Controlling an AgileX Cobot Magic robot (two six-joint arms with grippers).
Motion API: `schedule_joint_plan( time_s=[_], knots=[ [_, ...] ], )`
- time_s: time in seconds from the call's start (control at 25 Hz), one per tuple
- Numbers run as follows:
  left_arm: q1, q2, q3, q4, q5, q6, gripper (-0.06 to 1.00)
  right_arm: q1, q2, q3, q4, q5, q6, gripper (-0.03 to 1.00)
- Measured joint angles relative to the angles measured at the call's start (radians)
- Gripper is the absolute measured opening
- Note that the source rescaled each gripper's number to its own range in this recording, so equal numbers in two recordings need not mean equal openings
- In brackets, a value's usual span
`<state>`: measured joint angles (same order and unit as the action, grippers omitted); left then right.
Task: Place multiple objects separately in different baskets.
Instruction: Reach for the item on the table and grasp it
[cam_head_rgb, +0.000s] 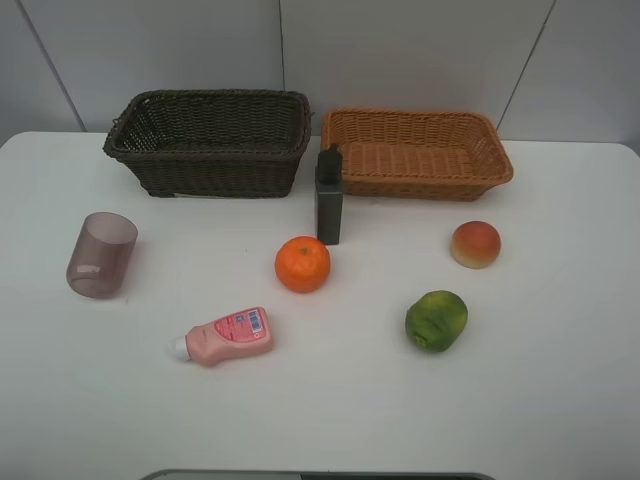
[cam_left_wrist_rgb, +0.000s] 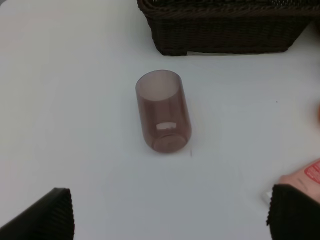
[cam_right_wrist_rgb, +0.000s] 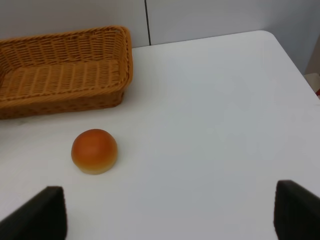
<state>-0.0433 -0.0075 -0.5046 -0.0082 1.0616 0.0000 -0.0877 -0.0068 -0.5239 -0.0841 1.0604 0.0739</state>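
Objects are seen loose on the counter (cam_head_rgb: 560, 400) from above: cup (cam_head_rgb: 100, 255), pink bottle (cam_head_rgb: 228, 337) on its side, orange (cam_head_rgb: 302, 264), peach (cam_head_rgb: 475, 244), green fruit (cam_head_rgb: 436, 320), grey bottle (cam_head_rgb: 328, 195) upright before the dark basket (cam_head_rgb: 210, 165) and tan basket (cam_head_rgb: 420, 185); nothing is sorted yet. In the left wrist view the left gripper (cam_left_wrist_rgb: 170, 215) is held apart, empty, aimed at the cup. In the right wrist view the right gripper (cam_right_wrist_rgb: 170, 212) is spread likewise near the peach, apparently readied for a pickup
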Motion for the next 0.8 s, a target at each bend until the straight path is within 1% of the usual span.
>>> schedule_joint_plan(
  time_s=[0.8],
  knots=[
    [0.0,0.0,0.0,0.0,0.0,0.0,0.96,0.0,0.0,0.0,0.0,0.0,0.0,0.86]
  ],
)
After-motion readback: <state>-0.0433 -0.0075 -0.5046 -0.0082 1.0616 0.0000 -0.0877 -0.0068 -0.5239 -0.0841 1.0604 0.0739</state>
